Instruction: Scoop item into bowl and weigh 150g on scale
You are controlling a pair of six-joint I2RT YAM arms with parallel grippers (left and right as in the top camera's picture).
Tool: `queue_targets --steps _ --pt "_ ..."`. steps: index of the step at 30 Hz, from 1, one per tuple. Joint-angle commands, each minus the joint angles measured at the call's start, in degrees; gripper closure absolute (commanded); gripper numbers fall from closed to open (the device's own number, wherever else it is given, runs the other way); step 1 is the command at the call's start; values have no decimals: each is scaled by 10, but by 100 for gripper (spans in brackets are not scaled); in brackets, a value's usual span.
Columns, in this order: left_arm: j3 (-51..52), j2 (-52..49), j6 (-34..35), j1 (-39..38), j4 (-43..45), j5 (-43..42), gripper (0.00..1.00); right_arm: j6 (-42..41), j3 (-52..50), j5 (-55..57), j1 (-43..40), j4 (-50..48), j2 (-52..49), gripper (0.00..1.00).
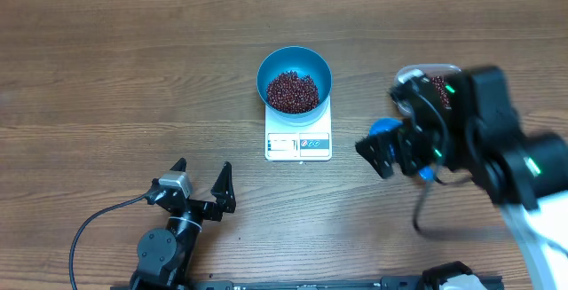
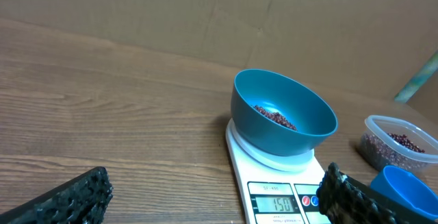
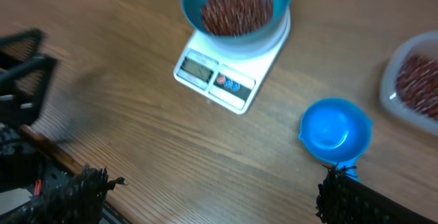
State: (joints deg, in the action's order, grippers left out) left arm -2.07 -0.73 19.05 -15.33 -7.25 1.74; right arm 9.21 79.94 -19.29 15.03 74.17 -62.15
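Observation:
The blue bowl (image 1: 295,68) stands on the white scale (image 1: 298,145) at the table's middle, with a heap of dark red-brown beans (image 1: 293,90) inside. In the left wrist view the scale's display (image 2: 279,203) reads 150. My left gripper (image 1: 202,173) is open near the front edge, left of the scale, with nothing between its fingers (image 2: 68,198). My right gripper (image 3: 212,196) is open and empty, above the table to the right of the scale. The small blue scoop (image 3: 335,129) lies empty on the table just beyond its right finger (image 3: 356,198).
A clear tub (image 3: 414,80) holding more beans stands at the right, partly hidden under the right arm (image 1: 484,135) in the overhead view. A brown cardboard wall (image 2: 205,11) backs the table. The left arm's cable (image 1: 98,219) trails at the front left.

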Motion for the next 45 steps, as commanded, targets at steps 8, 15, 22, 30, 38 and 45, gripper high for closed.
queue_targets --steps 8,15,22,30,38,45 --pt "5 5 -13 3 2 -7 0 3 14 32 -13 2 242 0" --pt "5 5 -13 3 2 -7 0 3 -34 26 -13 18 262 0" --pt "5 5 -13 3 2 -7 0 -2 -411 -14 -13 -336 375 0" --pt "5 5 -13 3 2 -7 1 -127 -662 57 -27 -588 530 0" --pt "5 5 -13 3 2 -7 1 -162 -730 124 -31 -581 620 0" --pt "5 5 -13 3 2 -7 0 -165 -778 129 -31 -662 620 0"
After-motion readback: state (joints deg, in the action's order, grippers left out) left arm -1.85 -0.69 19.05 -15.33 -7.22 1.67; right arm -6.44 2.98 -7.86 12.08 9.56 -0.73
